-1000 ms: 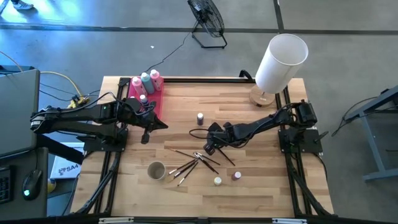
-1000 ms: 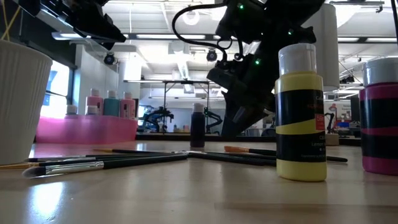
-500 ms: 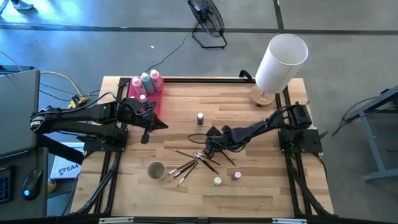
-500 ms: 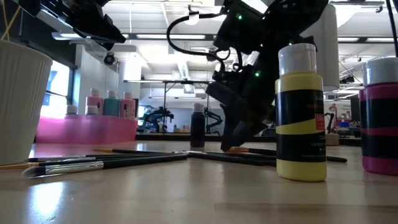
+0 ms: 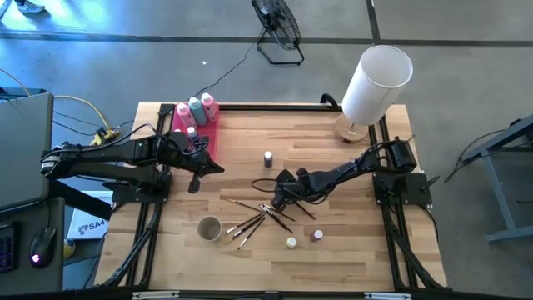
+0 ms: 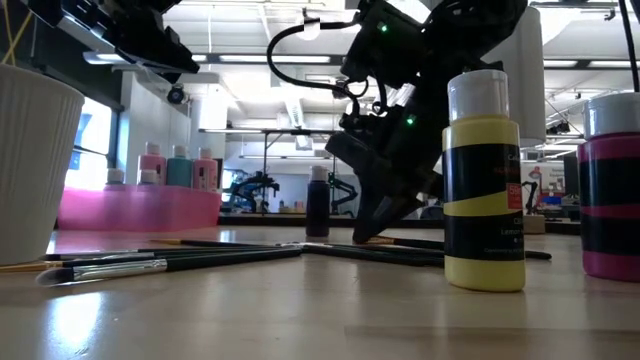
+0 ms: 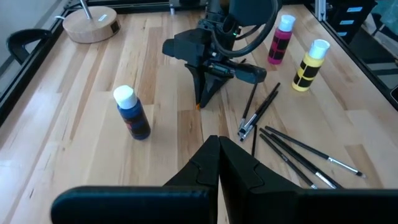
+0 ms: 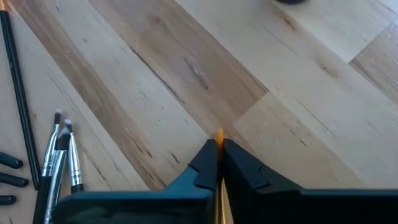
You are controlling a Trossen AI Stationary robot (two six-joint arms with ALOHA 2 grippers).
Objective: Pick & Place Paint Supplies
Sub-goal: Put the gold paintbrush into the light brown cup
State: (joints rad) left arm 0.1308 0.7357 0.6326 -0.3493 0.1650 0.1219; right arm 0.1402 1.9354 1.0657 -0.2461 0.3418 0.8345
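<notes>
Your right gripper, frame centre: clamped on an orange-tipped brush at the table. Your left gripper, centre-left: closed, empty.

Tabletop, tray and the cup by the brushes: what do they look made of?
Tabletop: wood, probably butcher block, with visible strips and grain and a light sheen. Tray: seemingly translucent pink plastic, glowing against the light. Cup: white and ribbed, matte, plastic or paper; cannot tell which.

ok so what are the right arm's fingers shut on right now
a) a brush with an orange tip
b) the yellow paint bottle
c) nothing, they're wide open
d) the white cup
a, the right wrist view shows the right gripper shut, with the orange tip of a brush poking out between its fingers.
</notes>
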